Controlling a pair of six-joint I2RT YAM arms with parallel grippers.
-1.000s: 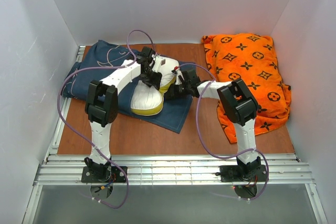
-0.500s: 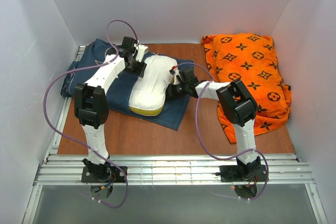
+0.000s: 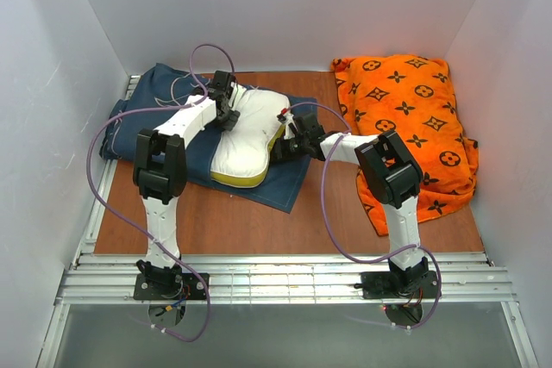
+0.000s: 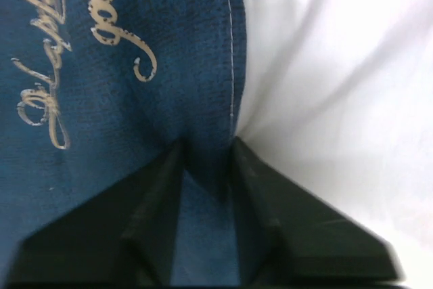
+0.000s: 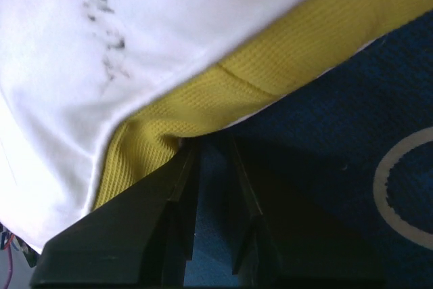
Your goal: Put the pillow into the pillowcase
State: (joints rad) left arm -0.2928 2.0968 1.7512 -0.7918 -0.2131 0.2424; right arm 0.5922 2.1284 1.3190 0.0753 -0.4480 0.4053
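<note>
The pillow (image 3: 246, 140) lay partly inside the pillowcase (image 3: 155, 122), left of centre on the surface (image 3: 259, 226), white face up, its left part under blue cloth. Nearest the arm bases, the case's near edge lay flat on the brown board, with the pillow's yellow-banded end just behind it. At the pillow's right side the right hand (image 3: 285, 146) sat low against the yellow band (image 5: 270, 72). Its fingers were drawn narrow with blue cloth in the gap, judged a grip on the case's layer under the pillow, though the wrist view was too close to be sure. Further back, at the far-left edge of the pillow's exposed part, the left hand (image 3: 229, 109) had its fingers nearly together over the stitched hem where blue met white. The fabric puckered into the tips, so it read as pinching the pillowcase edge. Beyond that the rest of the case lay bunched toward the far-left corner. An orange cushion (image 3: 405, 118) lay well apart at the far right, untouched. Progress judged early: both hands on the cloth, insertion begun. Left to do: work the pillow further in and draw the case over its full length.
</note>
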